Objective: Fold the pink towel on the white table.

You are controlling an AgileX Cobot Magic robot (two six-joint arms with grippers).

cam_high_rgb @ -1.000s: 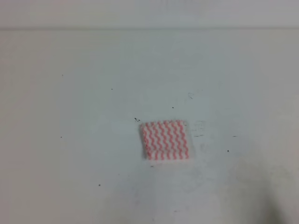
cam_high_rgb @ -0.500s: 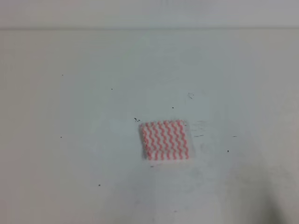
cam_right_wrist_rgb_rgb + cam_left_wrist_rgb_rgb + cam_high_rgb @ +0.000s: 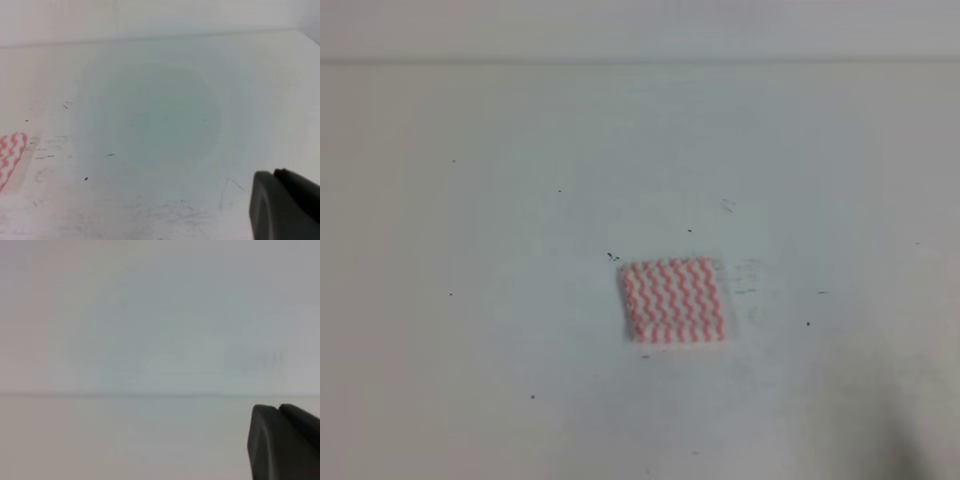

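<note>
Towels: one towel [image 3: 673,300] is seen in the high view, lying as a small rectangle; its striped edge alone is caught at the left border of the right wrist view
Tables: one table [image 3: 500,330] is seen; it is partly seen in every view
Grippers: two are partly seen, one dark finger each; the left gripper [image 3: 285,442] at the lower right of its wrist view; the right gripper [image 3: 282,205] likewise; neither is seen in the high view
Dark specks: several are scattered on the table; an exact count cannot be made
</note>
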